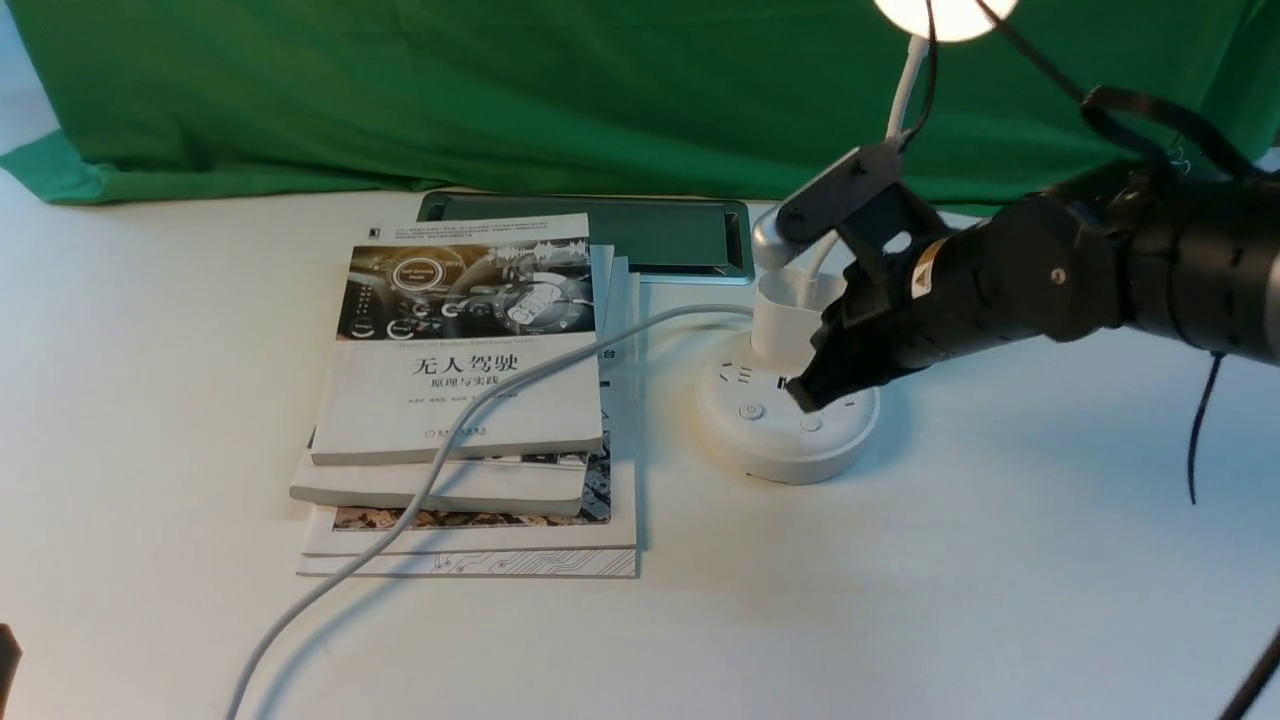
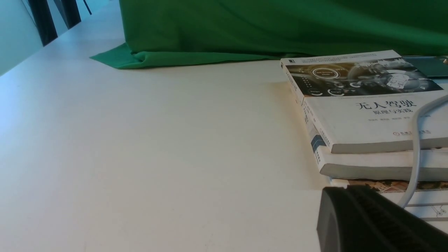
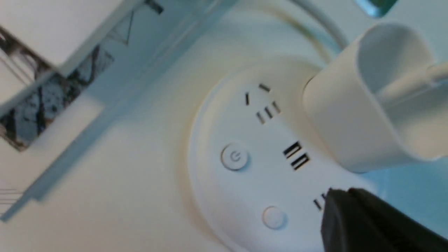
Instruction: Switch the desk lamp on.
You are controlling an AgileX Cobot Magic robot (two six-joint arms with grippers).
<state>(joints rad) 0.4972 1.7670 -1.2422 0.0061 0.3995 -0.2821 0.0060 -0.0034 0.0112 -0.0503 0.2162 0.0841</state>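
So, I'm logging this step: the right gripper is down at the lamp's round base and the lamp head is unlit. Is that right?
Not quite. The lamp head is glowing, not unlit, as the front view shows at its top edge. The rest holds: the right gripper is down at the round lamp base.

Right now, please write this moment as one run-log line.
desk lamp: lit | right gripper: low over base, by buttons | left gripper: well left of books
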